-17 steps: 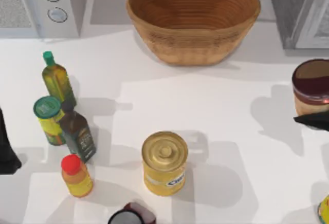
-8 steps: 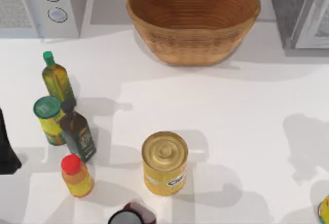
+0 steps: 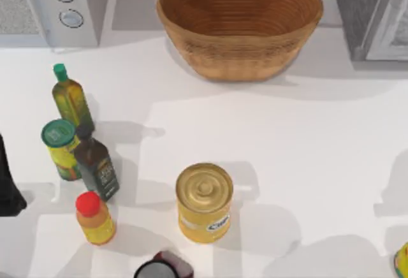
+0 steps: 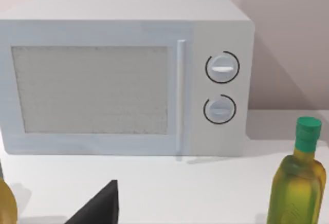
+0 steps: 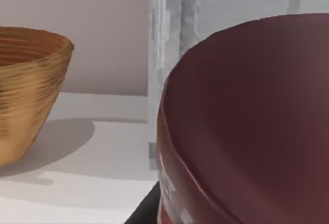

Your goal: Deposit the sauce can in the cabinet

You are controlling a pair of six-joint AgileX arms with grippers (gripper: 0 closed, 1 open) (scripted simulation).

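Observation:
The sauce can (image 5: 247, 126) looms close in the right wrist view, its dark maroon top facing the camera. A dark fingertip (image 5: 146, 208) of my right gripper sits against its side, so the gripper is shut on it. Behind the can stands the grey cabinet (image 5: 226, 3) with its pale white-framed door (image 5: 159, 49). In the top view the cabinet (image 3: 357, 10) is at the back right corner. My left arm (image 3: 7, 185) is parked at the left edge of the table.
A wicker basket (image 3: 240, 23) stands at the back centre and a white microwave (image 3: 44, 7) at the back left. Several bottles (image 3: 95, 166) and a green-lidded canister (image 3: 60, 147) cluster at the left. A large yellow can (image 3: 204, 203) sits front centre.
My right gripper carried the sauce can rightward out of the top view. Its shadow on the table slid to the right edge. The left arm did not move.

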